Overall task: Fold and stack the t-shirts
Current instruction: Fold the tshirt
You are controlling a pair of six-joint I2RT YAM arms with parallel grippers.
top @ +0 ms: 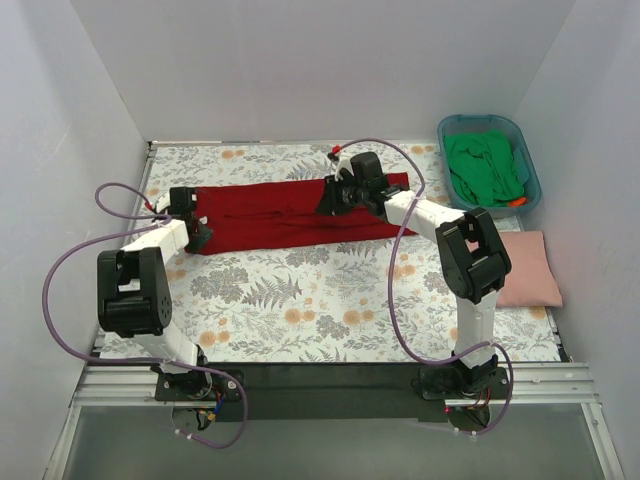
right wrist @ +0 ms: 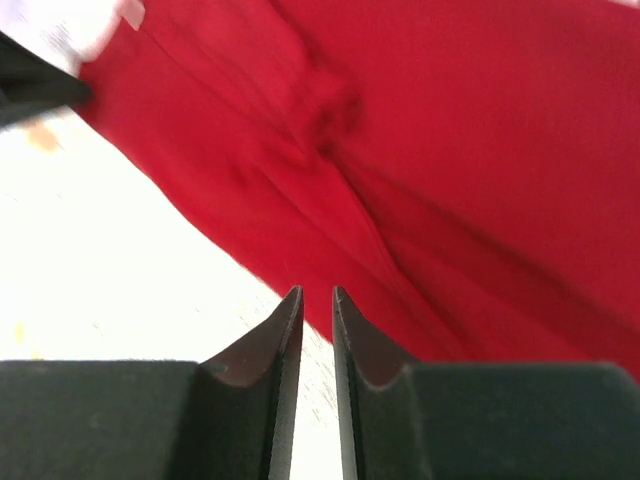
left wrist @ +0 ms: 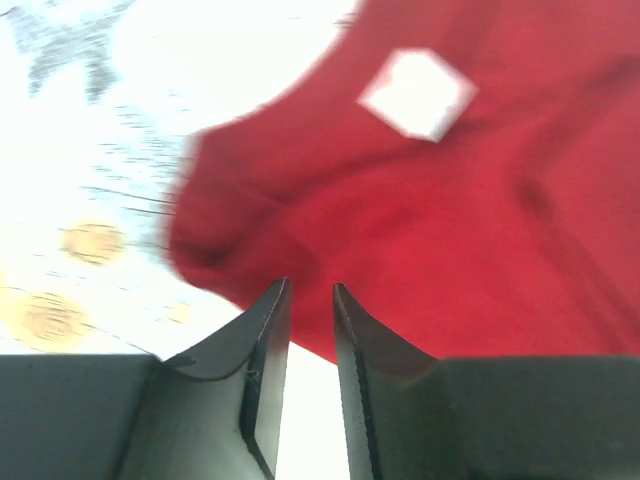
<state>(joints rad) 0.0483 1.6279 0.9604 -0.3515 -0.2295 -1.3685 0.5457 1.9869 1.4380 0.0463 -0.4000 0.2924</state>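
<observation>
Red shirt (top: 285,215) lies as a long band across far table (top: 300,320). Left gripper (left wrist: 310,290) is at its left end, right gripper (right wrist: 317,292) over its right half. Both have fingers narrowly parted, empty. Step: mid-fold. Next likely needs fresh edge grasps for a crosswise fold.

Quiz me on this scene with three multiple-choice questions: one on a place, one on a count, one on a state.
1. Where is the green shirt? A on the floor; B in the tub; C on a hook.
2. How many shirts show? A two; B three; C five.
3. The red shirt is: A lying spread out; B hanging up; C balled up.
Answers: 1 B, it fills the tub. 2 B, red, green and a pink shirt. 3 A, it lies in a long band on the table.
</observation>
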